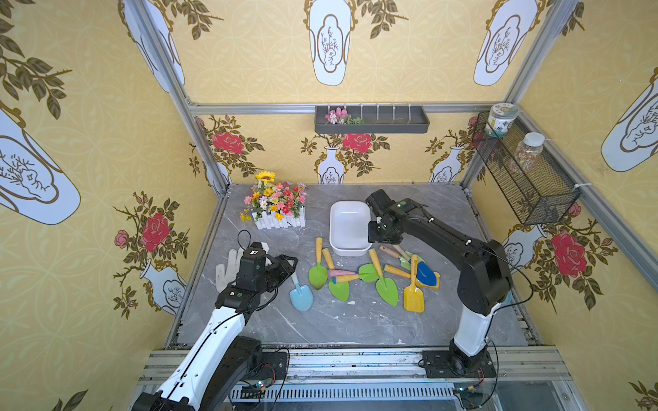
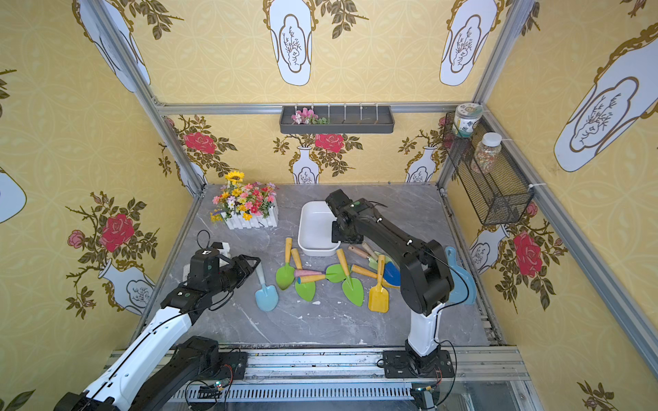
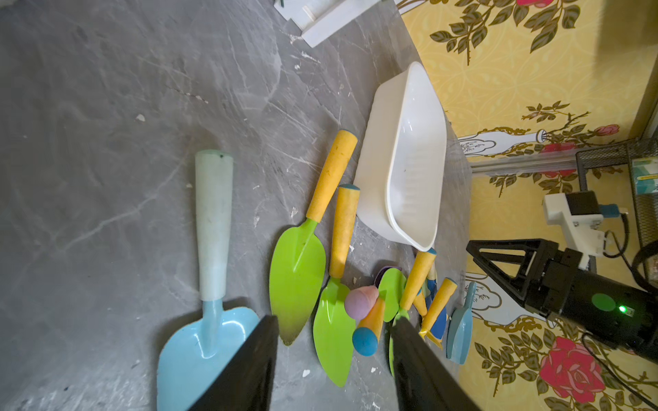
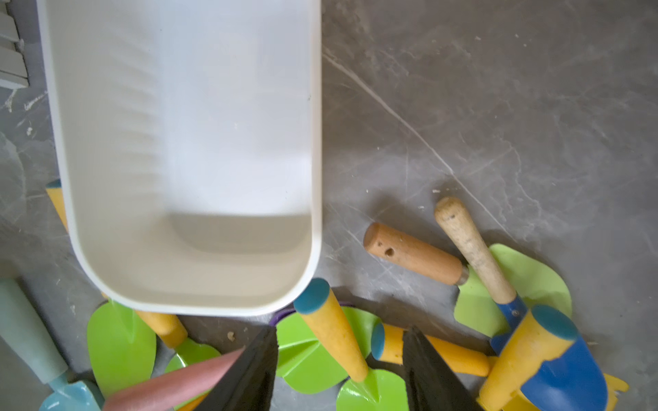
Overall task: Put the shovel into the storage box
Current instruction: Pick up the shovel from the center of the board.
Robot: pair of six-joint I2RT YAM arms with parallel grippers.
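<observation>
White and bare inside, the storage box (image 1: 347, 222) sits on the bench (image 1: 320, 331) just beside your right gripper (image 4: 340, 331), on the side toward the left arm; no shovel lies in it yet. That gripper hangs with its fingers spread and nothing between them.

Straight below the gap lies the green trowel (image 4: 322, 313) with the yellow handle and teal cap. Its long axis runs from the cap, just beside the box's near rim, back toward the right arm's base, where the blade points. The handle crosses the line on which the fingers would meet, so I judge a straight descent and a pinch on it would do. Another yellow handle (image 4: 448, 356) and a pink handle (image 4: 178, 384) lie close on either side and could get caught.

Your left gripper (image 3: 334, 318) is spread too and holds nothing. The pale blue shovel (image 3: 213, 227) lies just beside its fingertips, handle pointing the way the fingers point, blade back toward the wrist. Your right arm is the nearer to the box.
</observation>
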